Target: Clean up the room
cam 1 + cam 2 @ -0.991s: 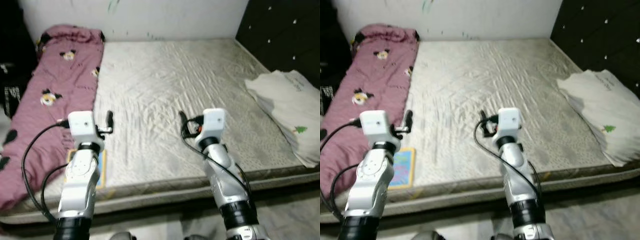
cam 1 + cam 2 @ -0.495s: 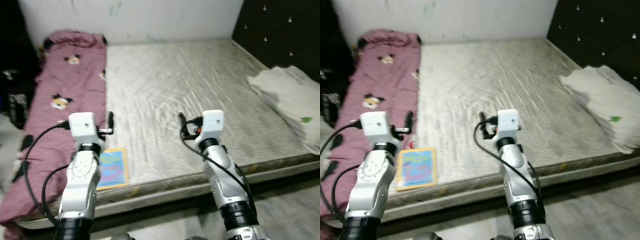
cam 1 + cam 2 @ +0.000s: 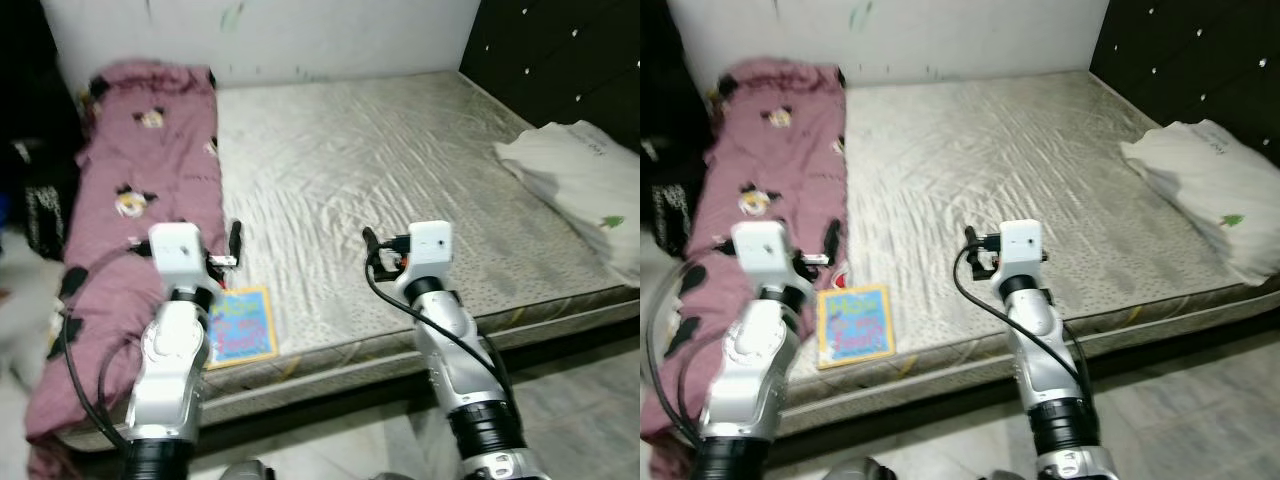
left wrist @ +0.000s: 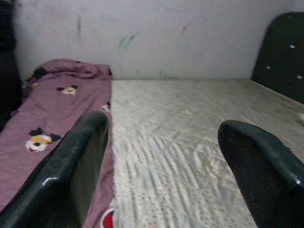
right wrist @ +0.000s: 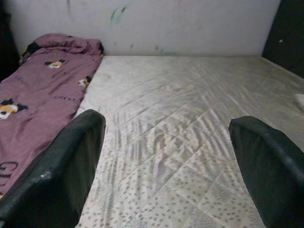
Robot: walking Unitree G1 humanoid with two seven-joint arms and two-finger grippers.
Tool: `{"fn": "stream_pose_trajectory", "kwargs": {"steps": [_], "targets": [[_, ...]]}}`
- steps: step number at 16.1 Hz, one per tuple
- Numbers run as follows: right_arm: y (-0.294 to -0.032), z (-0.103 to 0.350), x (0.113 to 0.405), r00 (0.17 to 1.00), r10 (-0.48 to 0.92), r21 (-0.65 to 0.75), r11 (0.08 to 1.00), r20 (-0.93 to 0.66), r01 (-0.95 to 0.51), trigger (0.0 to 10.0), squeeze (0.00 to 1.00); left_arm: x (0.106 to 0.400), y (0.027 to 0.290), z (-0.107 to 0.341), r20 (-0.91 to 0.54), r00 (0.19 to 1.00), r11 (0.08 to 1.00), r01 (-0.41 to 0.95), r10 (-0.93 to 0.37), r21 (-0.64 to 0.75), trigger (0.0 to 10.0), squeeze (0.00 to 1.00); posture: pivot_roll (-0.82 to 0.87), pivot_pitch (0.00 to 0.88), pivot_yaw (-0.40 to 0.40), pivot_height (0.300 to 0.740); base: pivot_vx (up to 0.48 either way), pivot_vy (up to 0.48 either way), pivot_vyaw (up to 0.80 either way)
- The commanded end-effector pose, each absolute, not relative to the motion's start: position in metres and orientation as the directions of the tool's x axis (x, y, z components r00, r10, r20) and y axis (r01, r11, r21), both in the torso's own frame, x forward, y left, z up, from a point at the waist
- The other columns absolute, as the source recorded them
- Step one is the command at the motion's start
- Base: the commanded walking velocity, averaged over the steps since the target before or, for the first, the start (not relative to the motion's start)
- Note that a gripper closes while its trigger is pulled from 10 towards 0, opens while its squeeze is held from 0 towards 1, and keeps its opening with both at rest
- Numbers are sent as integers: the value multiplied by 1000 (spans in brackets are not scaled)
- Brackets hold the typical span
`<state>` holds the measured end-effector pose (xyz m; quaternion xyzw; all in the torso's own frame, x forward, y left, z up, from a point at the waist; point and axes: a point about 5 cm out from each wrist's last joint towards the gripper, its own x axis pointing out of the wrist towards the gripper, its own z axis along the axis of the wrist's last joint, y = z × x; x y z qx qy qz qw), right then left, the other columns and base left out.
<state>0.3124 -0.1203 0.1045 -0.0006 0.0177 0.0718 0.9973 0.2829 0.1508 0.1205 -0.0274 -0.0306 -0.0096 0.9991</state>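
The left gripper is raised in front of the robot with its two black fingers spread wide apart and nothing between them; it is held above the near left part of the bed. The right gripper is raised alongside it at a similar height, its fingers likewise spread wide and holding nothing, above the near middle of the mattress. Both grippers point toward the far wall. Just beside the left arm, a book with a colourful cover and yellow border lies flat on the mattress close to its near edge, touched by neither gripper. Next to the book, a maroon blanket printed with cartoon mouse figures runs along the left side of the bed from the near edge to the wall. The mattress surface is grey and quilted, bare in the middle. On the right side of the bed, well apart from both grippers, lies a white pillow, beside a dark padded headboard. Grey floor shows below the near edge.
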Motion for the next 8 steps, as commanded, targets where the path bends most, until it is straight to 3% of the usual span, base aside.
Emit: {"fn": "stream_pose_trajectory", "kwargs": {"steps": [1, 6, 8], "targets": [[-123, 108, 315, 990, 138, -1, 990, -21, -138, 10000, 0, 284, 149, 127, 88, 996, 998, 38, -34, -53, 10000, 0, 58, 0, 0, 740, 326, 0, 0], [-122, 108, 315, 990, 141, -2, 990, -21, -141, 10000, 0, 285, 150, 126, 82, 996, 998, 30, -25, -58, 10000, 0, 59, 0, -5, 740, 342, 0, 0], [-123, 108, 316, 990, 139, -1, 990, -19, -139, 10000, 0, 285, 149, 126, 82, 996, 998, 28, -23, -57, 10000, 0, 58, 0, -5, 740, 0, 0, 0]]}}
